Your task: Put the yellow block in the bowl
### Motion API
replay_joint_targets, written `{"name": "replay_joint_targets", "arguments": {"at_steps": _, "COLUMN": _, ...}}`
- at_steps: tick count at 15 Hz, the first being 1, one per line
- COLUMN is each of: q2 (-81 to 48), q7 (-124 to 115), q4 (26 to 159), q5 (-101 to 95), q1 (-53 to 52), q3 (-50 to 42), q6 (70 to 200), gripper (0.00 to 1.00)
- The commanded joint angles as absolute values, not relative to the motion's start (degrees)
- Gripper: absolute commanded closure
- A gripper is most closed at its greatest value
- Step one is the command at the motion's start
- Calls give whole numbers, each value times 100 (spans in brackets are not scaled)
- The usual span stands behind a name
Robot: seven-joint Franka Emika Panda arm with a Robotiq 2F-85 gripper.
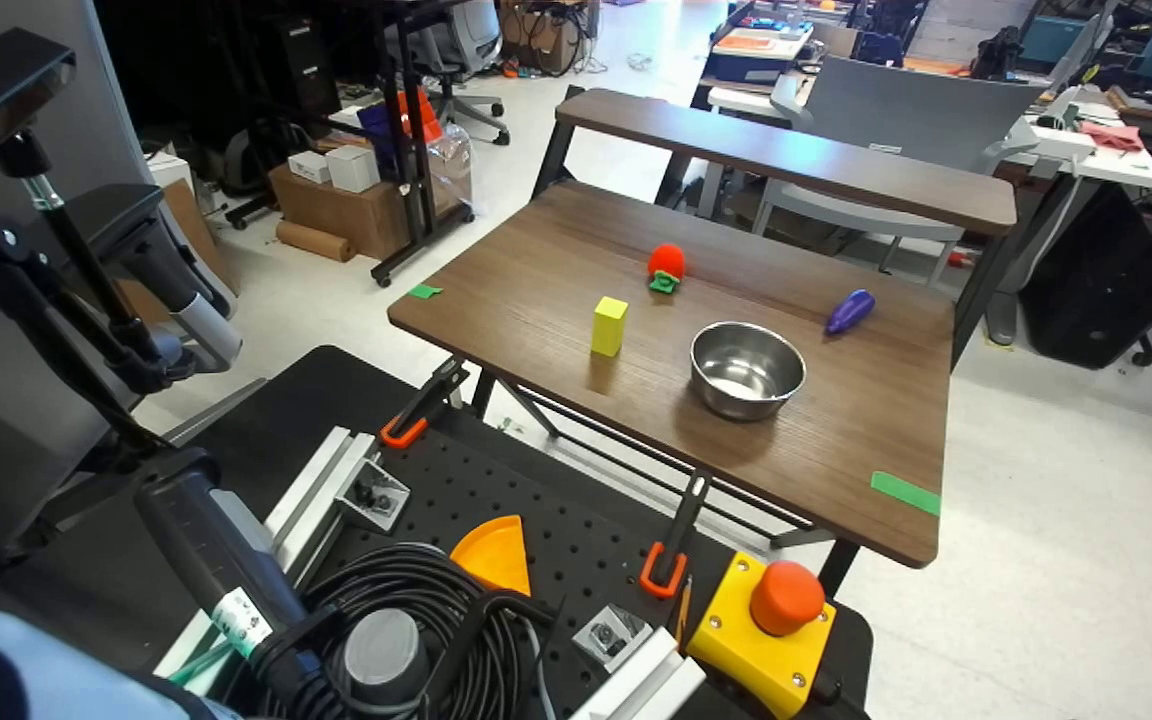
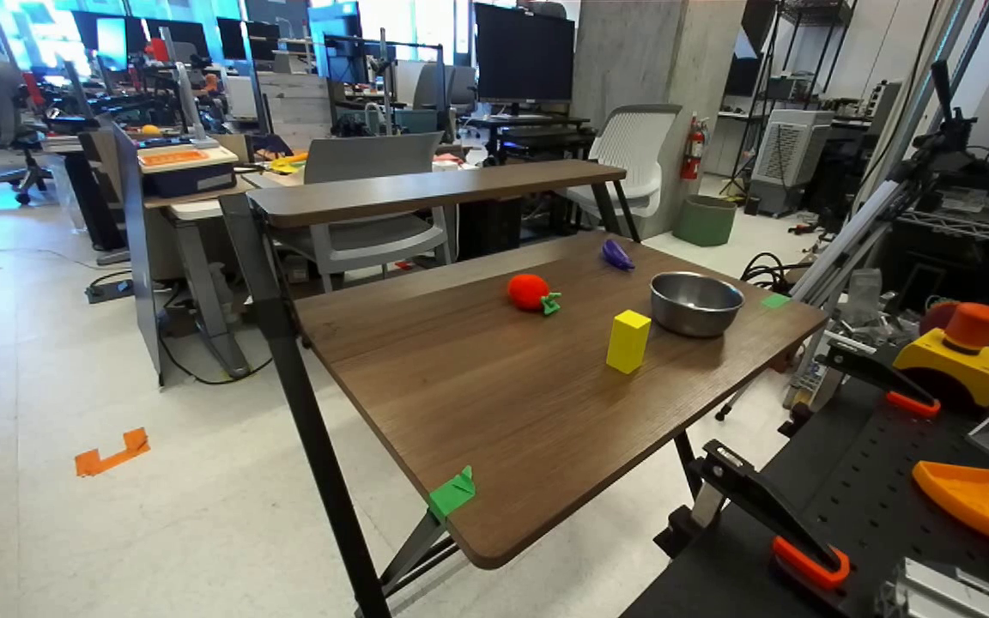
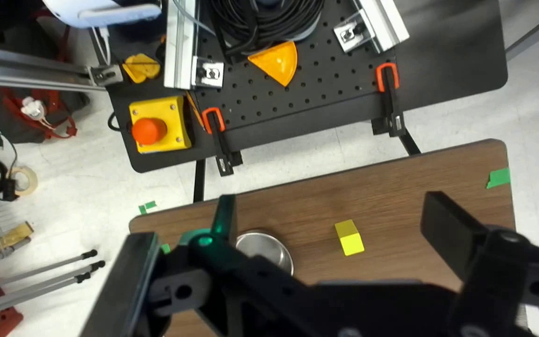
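Note:
The yellow block (image 1: 609, 328) stands upright on the brown table, and it also shows in an exterior view (image 2: 628, 342) and in the wrist view (image 3: 350, 238). The silver bowl (image 1: 742, 392) stands beside it with a gap between them; it also shows in an exterior view (image 2: 695, 314). In the wrist view the bowl (image 3: 262, 244) is partly hidden by a finger. My gripper (image 3: 334, 217) is open with nothing between its fingers, high above the table. The block appears between the fingers from above, apart from them. The gripper is out of view in both exterior views.
A red-and-green piece (image 1: 666, 264) and a slim purple piece (image 1: 849, 312) lie on the table (image 1: 526, 270). A raised shelf (image 1: 786, 155) runs along its far edge. A black pegboard bench (image 3: 297, 100) with clamps and a yellow stop-button box (image 3: 166, 135) stands alongside.

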State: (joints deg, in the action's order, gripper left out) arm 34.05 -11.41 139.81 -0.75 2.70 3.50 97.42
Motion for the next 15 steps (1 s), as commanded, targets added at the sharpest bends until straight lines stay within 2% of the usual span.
{"name": "replay_joint_targets", "arguments": {"at_steps": 1, "q2": 2586, "q7": -1260, "q4": 14070, "q5": -128, "q1": 174, "q3": 494, "q6": 10951, "gripper": 0}}
{"name": "replay_joint_targets", "arguments": {"at_steps": 7, "q2": 1078, "q7": -1132, "q4": 14172, "q5": -568, "q1": 62, "q3": 579, "q6": 13060, "gripper": 0}}
{"name": "replay_joint_targets", "arguments": {"at_steps": 15, "q2": -809, "q7": -1098, "q4": 13861, "q5": -1322, "q1": -256, "q3": 501, "q6": 14406, "gripper": 0}}
